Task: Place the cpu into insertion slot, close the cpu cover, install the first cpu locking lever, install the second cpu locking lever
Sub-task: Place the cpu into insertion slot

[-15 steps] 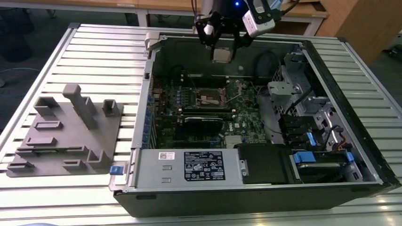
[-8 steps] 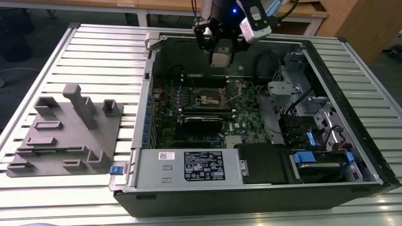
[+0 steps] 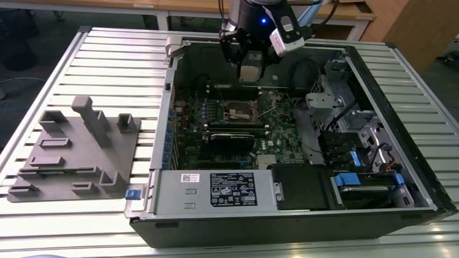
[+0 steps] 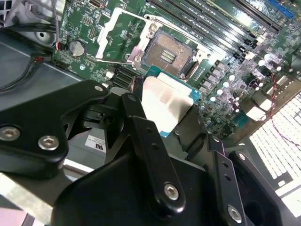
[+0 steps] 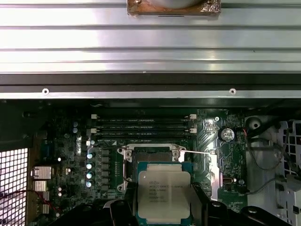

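My gripper [image 3: 249, 69] hangs over the open computer case, shut on the cpu [image 3: 249, 74], a flat square chip with a pale metal top. In both wrist views the cpu [image 4: 164, 100] [image 5: 164, 194] sits clamped between the black fingers [image 4: 141, 117], held in the air above the green board. The insertion slot [image 4: 170, 51] [image 3: 240, 112] lies uncovered below it, its brownish contact field showing. The cpu cover [image 4: 120, 35] is swung open beside the slot. A thin locking lever [image 5: 197, 152] stands out from the socket's side.
A grey fixture block [image 3: 79, 145] rests on the slatted table at the exterior view's left. Inside the case are the power supply [image 3: 215, 188], a black card [image 3: 231, 138], drive cages [image 3: 351, 123] and memory slots [image 5: 143, 125].
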Controlling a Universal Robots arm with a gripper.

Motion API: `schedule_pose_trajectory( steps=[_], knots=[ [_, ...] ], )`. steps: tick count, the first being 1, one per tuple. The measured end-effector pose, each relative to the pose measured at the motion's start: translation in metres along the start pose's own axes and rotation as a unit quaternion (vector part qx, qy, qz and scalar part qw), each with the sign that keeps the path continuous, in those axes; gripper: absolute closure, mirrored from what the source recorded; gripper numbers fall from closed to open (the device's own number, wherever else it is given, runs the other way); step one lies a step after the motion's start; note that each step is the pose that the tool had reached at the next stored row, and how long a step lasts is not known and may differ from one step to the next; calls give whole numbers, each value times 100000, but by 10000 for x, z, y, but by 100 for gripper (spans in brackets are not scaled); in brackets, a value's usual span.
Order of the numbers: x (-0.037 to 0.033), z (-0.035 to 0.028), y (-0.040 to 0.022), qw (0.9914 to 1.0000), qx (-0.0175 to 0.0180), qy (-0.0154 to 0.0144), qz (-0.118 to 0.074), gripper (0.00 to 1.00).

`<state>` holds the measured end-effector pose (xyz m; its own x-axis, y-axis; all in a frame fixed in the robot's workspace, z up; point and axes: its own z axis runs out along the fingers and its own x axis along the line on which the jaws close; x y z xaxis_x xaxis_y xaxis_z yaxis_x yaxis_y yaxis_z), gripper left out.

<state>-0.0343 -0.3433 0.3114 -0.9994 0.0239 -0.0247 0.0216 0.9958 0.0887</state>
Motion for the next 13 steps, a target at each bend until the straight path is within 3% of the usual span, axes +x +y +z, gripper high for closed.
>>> schedule_pose_trajectory(
  steps=[13],
  knots=[
    [5, 36, -3, 100000, -5, -67, -8, 46]
  ],
)
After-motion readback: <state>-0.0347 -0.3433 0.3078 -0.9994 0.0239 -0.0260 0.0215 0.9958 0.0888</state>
